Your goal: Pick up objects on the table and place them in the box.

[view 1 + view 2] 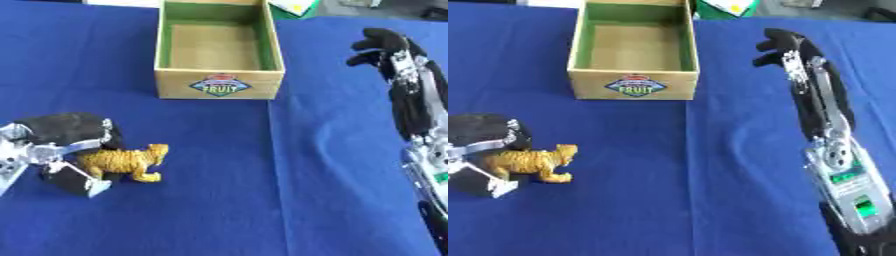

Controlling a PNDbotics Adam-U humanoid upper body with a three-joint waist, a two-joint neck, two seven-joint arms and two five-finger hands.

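Note:
A yellow striped toy tiger (127, 162) stands on the blue cloth at the lower left, head pointing right. My left hand (61, 131) comes in from the left edge. Its fingers (77, 176) and thumb curl round the tiger's hind part, one above its back and one below its legs. The wooden box (219, 80), green inside with a fruit label on its front wall, stands at the top centre and looks empty. My right hand (794, 50) is raised at the right, away from the tiger and box, fingers relaxed and holding nothing.
The blue cloth (262, 200) covers the whole table, with a seam running down from the box's right corner. A green and white thing (293, 7) lies just behind the box at the top edge. My right forearm (842, 170) fills the lower right.

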